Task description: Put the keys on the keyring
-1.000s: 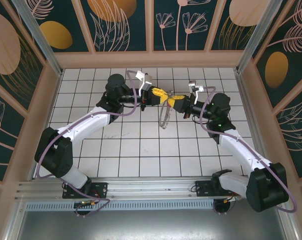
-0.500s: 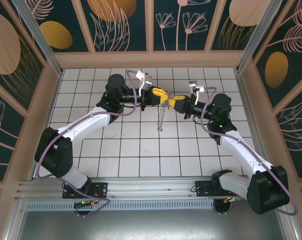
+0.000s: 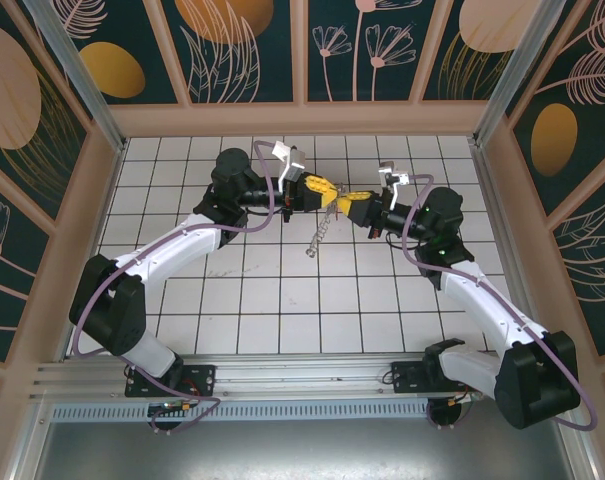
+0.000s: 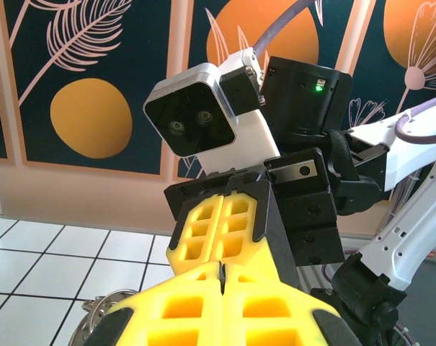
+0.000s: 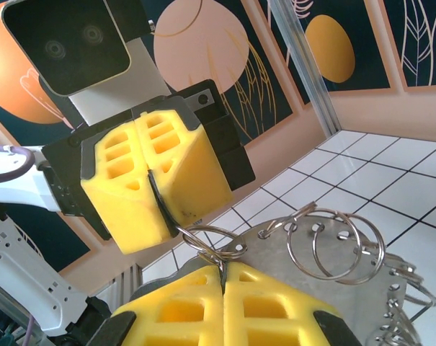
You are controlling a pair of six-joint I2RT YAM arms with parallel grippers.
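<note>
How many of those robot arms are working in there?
2. The left arm reaches in from the left, the right arm from the right; their yellow jaws meet in the middle, both shut on the keyring.

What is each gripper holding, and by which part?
Both hold the keyring: the left gripper pinches one side of its wire loop, the right gripper the opposite side; the other rings hang loose.

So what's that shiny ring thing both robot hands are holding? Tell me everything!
The keyring is a bunch of thin, silvery metal rings looped together, with a flat, holed metal piece behind them. It dangles above the white tiled table, pinched from both sides by the yellow left gripper and right gripper.
</note>
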